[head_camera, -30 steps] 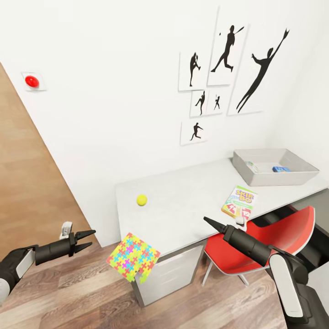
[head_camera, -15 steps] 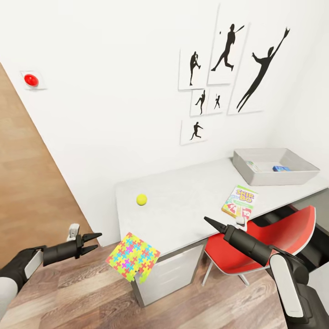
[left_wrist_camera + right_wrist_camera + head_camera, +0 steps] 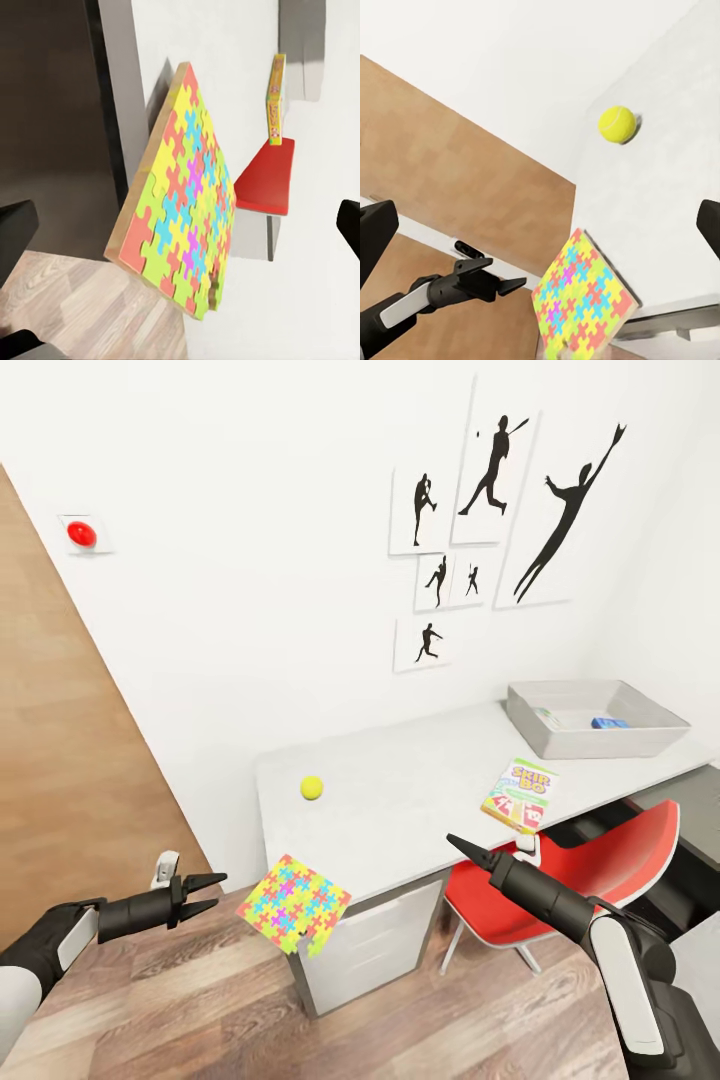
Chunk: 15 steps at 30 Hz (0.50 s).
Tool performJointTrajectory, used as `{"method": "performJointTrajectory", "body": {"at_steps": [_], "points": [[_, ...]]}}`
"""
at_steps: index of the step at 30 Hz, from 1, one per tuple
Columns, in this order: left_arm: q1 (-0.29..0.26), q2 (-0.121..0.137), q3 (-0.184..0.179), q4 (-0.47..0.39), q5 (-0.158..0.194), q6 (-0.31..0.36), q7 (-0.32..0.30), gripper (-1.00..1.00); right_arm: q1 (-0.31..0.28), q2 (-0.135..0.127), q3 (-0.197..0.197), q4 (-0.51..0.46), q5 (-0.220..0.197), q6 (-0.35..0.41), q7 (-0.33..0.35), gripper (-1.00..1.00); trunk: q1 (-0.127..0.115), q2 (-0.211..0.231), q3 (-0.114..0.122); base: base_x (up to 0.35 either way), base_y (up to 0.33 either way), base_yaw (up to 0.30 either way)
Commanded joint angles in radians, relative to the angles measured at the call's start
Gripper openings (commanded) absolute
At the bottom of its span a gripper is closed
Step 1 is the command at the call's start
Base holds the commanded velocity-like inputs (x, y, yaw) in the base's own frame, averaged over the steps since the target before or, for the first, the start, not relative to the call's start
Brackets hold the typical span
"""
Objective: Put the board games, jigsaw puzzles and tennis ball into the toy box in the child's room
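- Where the pale table [image 3: 400, 800] meets the wall at its far right end, the light grey toy box [image 3: 596, 718] sits open-topped; a small blue game box [image 3: 609, 723] and a white-blue flat box [image 3: 548, 715] lie inside it.
- Near the toy box, flat on the table's near edge, lies a yellow-green-red board game [image 3: 520, 795] printed "SKIP-BO".
- The tennis ball [image 3: 311, 788] rests on the left part of the table, apart from everything else.
- One jigsaw puzzle [image 3: 293, 903] overhangs the table's near left corner, tilted.
- The left gripper [image 3: 208, 893] hovers just left of that puzzle, fingers parted, holding nothing.
- The right gripper [image 3: 460, 848] hangs by the table's near edge above the red chair [image 3: 590, 870]; its fingers are wide apart, empty.
- Black athlete silhouettes [image 3: 490, 520] hang on the wall.
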Motion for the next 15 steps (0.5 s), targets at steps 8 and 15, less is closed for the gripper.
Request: {"method": "performJointTrajectory", "body": {"at_steps": [8,15], "points": [[-0.001,0.0,0.001,0.0,0.001,0.007,-0.002,1.0,-0.001,0.0,-0.001,0.0,-0.001,0.005,0.002,1.0,0.0,-0.001,-0.001,-0.104,-0.03,0.0],[-0.001,0.0,0.002,0.0,0.001,0.007,-0.002,1.0,-0.001,-0.001,-0.002,0.0,-0.001,0.005,0.002,1.0,0.0,-0.001,-0.001,-0.014,-0.028,0.0]]}}
